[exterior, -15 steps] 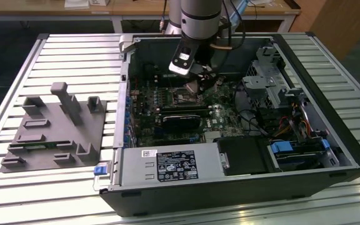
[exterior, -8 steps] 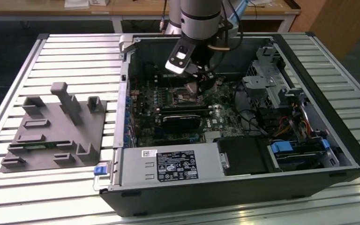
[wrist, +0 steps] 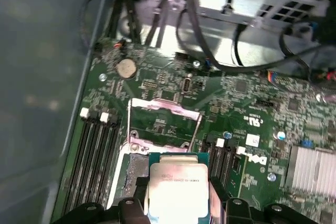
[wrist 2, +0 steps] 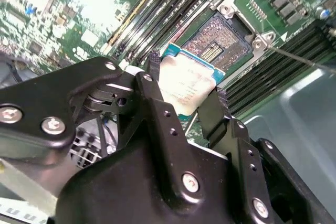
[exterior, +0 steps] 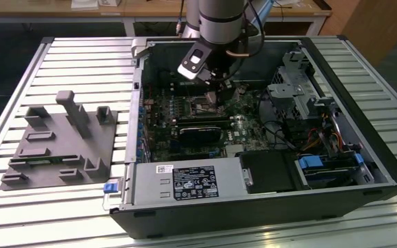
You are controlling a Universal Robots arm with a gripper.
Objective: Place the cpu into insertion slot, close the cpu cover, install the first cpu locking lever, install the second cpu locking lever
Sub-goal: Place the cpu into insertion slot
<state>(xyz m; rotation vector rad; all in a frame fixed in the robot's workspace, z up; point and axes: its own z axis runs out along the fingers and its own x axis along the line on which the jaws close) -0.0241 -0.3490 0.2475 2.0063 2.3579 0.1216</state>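
Note:
My gripper [wrist 2: 186, 80] is shut on the cpu [wrist 2: 190, 85], a pale silvery square chip with a green edge, clamped between two black fingers [wrist 2: 153, 80]. The chip hangs tilted just above and beside the insertion slot [wrist 2: 220, 38], whose dark pin field is bare. In the first wrist view the cpu [wrist: 176, 190] sits over part of the insertion slot [wrist: 134, 165], and the cpu cover [wrist: 165, 105], a thin silver frame, stands flipped open past it. A thin metal lever [wrist 2: 294, 56] runs off from the socket corner. In the exterior view the gripper [exterior: 212, 97] is low over the motherboard.
Long black memory slots [wrist 2: 157, 9] flank the socket. The open computer case [exterior: 392, 178] walls in the board, with a drive cage [exterior: 291, 93], cables [wrist: 252, 51] and a finned heatsink [wrist: 312, 169] nearby. A grey fixture [exterior: 60, 139] lies on the slatted table at the exterior view's left.

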